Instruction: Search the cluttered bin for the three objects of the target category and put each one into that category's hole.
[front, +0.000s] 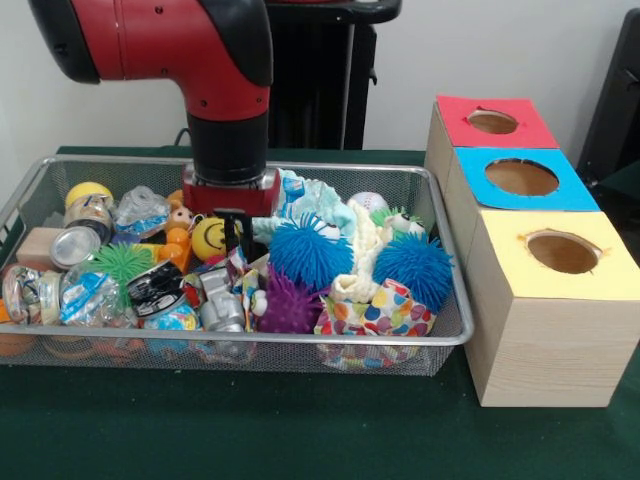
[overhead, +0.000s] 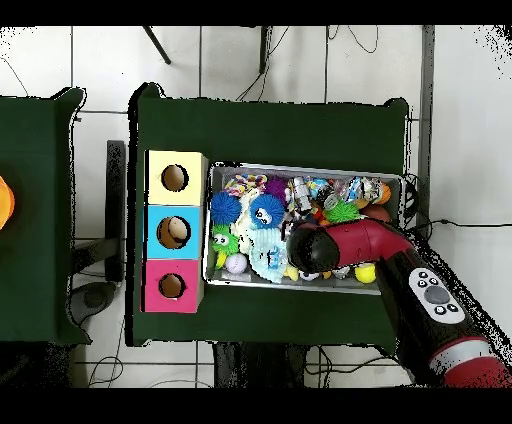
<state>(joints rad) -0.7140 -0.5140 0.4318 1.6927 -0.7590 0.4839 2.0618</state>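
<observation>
The wire-mesh bin (front: 300, 339) is packed with toys. One polka-dot cloth (front: 383, 311) lies bunched in its front right corner, and shows in the overhead view (overhead: 243, 185) near the boxes. A smaller dotted scrap (front: 246, 285) peeks out beside the purple spiky ball. My gripper (front: 232, 238) reaches down into the middle of the bin next to a yellow smiley ball (front: 207, 238), left of the cloth. In the overhead view the arm (overhead: 340, 243) hides it. The yellow-surround hole (front: 562, 252) (overhead: 175, 178) is in the nearest wooden box, right of the bin.
Two blue spiky balls (front: 310, 250) (front: 415, 266), a purple one (front: 289, 306), mint-green cloth (front: 312, 198) and cream cloth (front: 362, 255) crowd the bin's right half. Cans and wrapped toys fill the left. The blue-surround hole (front: 521, 177) and red-surround hole (front: 492, 122) lie behind the yellow one.
</observation>
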